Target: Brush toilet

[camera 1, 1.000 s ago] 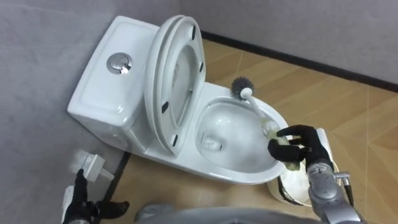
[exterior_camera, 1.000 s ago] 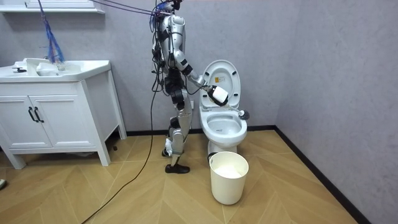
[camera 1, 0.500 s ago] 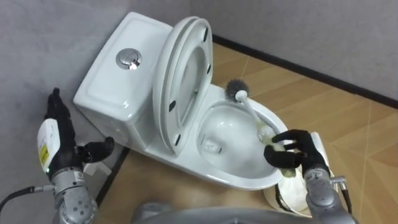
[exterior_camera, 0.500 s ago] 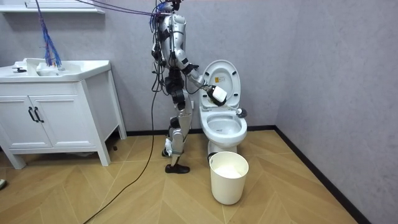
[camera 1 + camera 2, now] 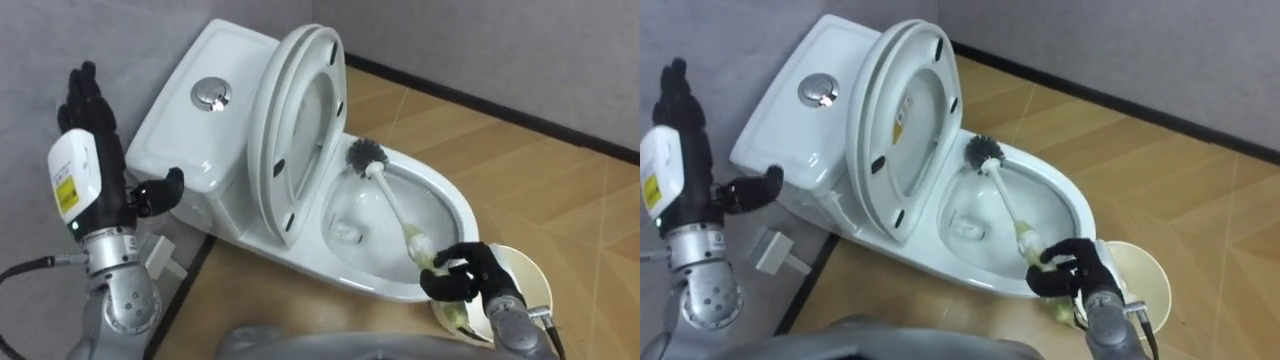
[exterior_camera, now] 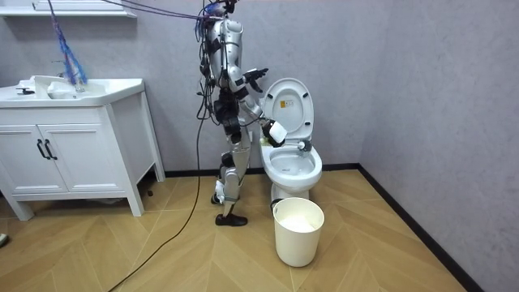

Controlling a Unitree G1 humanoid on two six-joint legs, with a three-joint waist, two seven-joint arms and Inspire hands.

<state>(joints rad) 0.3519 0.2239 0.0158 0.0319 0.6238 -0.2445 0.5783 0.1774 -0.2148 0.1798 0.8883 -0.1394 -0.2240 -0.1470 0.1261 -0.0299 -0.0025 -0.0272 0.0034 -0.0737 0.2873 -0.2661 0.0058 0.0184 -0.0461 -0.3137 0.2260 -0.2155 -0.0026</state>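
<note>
Where the right hand [image 5: 462, 283] hangs at the near rim of the toilet bowl [image 5: 452, 205], we see its dark fingers curled tight round the lower end of the toilet brush [image 5: 392, 203]. From that grip the pale handle slants up and away across the bowl, and its dark bristle head [image 5: 364, 155] lies at the back of the bowl, just beside the raised seat and lid [image 5: 300, 120]. We find these two standing upright together against the tank [image 5: 190, 130], which has a round flush button [image 5: 211, 93] on top. Beside the tank the left hand [image 5: 88, 150] is lifted, fingers straight and thumb spread, holding nothing. Just beyond the right hand a white bin [image 5: 530, 280] stands close to the bowl's front. From the room view we place the robot upright at the toilet's side, on the room view's left of it, and a white vanity cabinet [image 6: 73, 146] well apart, further to that side
</note>
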